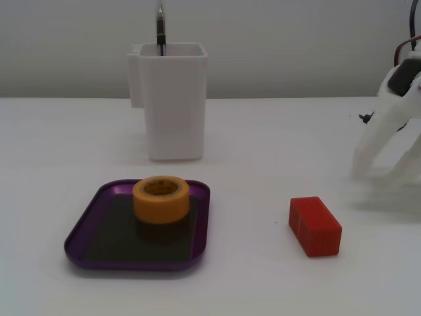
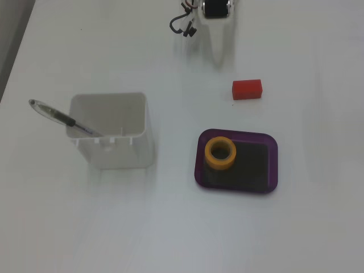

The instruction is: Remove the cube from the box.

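While outside the box, red ribbed cube lies on table | jaws spread, empty

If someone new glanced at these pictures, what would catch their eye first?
Probably the red cube, lying alone on the white table, outside the purple tray. Next, the yellow tape roll standing in that tray near its back rim, and the tall white container behind, with a pen in it.
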